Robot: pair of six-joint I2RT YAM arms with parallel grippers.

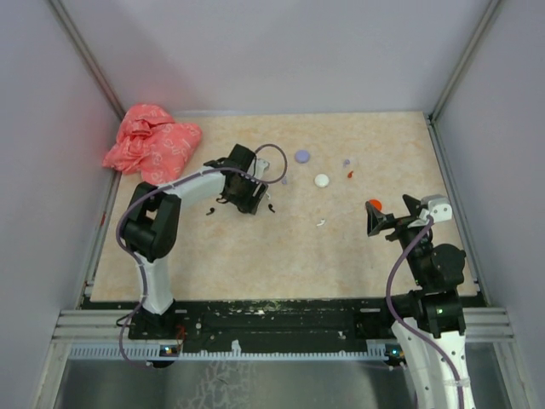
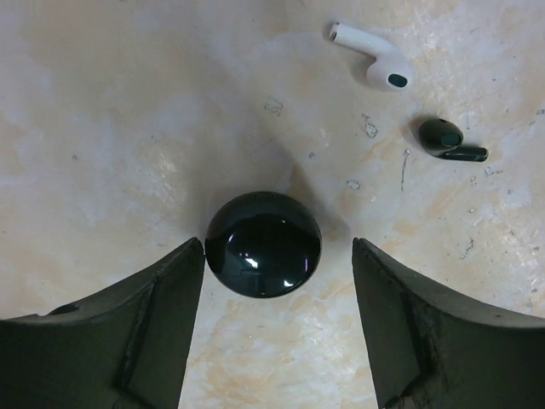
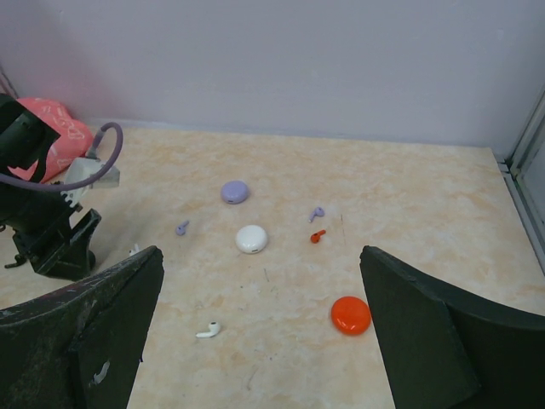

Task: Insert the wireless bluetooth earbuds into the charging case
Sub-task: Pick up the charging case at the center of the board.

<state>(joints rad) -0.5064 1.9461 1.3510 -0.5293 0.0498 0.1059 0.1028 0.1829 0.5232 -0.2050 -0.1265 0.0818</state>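
The left gripper has its jaws apart around the black case. The right gripper is wide open.

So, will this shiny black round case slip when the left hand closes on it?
The black case looks glossy and domed, so it may squirt out of the left hand if squeezed off-centre. It looks like hard plastic, so probably rigid. Lying flat on the table, it should slide rather than roll.
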